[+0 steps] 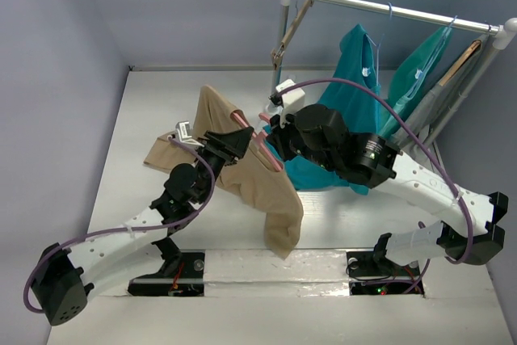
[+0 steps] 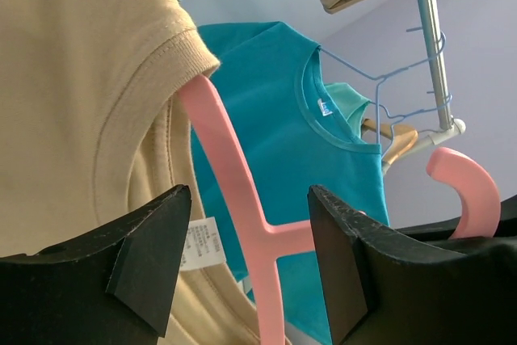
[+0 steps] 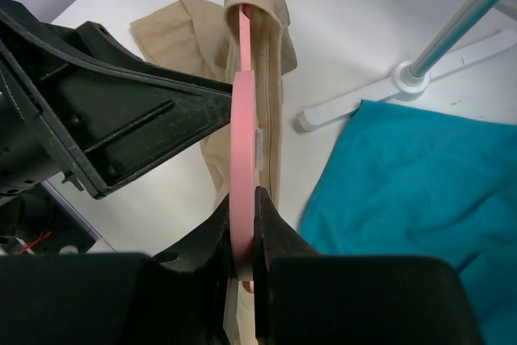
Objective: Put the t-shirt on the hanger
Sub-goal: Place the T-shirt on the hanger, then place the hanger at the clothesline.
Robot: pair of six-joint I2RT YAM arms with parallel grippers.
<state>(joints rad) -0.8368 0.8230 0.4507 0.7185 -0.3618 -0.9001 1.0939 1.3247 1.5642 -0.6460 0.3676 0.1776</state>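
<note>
Top view: t-shirt (image 1: 258,179) draped over hanger (image 1: 271,155), lifted above the middle of the tabletop (image 1: 153,103), with one part lying toward the left edge. Left wrist view: left gripper (image 2: 249,256) released, fingers apart on both sides of the pink bar, teal garment (image 2: 275,127) behind. Right wrist view: right gripper (image 3: 242,212) clenched, grasping the hanger by its thin edge, beige fabric hanging just beyond.

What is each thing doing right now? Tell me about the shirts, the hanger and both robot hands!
t-shirt, partly on the hanger, drooping
hanger, held up, one arm inside t-shirt
right hand, shut on the hanger
left hand, open
teal shirt, hanging from the rail
</note>
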